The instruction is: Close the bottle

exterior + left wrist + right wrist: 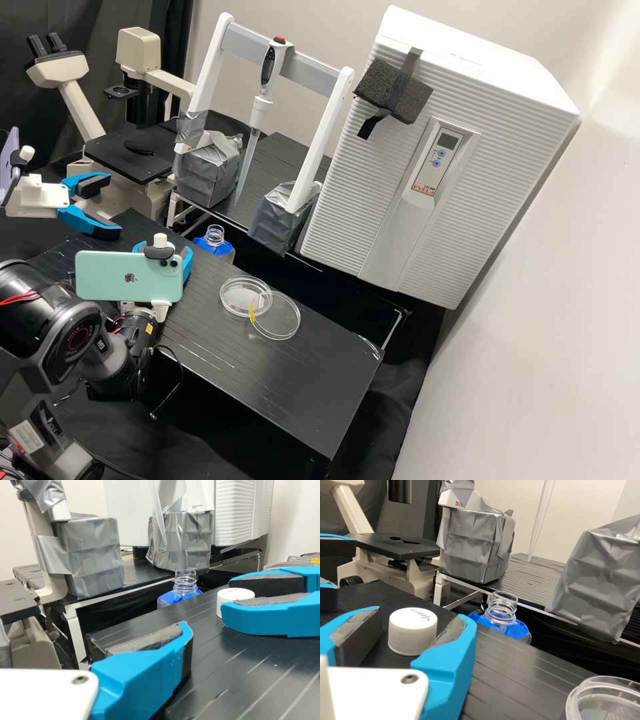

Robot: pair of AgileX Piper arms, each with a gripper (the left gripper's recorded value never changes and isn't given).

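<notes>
White cap [412,632] between my right gripper's [415,622] closed fingers, gripped | bottle [502,611] upright just ahead, neck open | left gripper [110,207] spread empty, farther off

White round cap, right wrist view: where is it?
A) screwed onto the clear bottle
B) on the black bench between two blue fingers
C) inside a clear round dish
B: the white round cap stands on the black bench between the blue fingers of the right gripper, while the clear plastic bottle has an open neck.
</notes>
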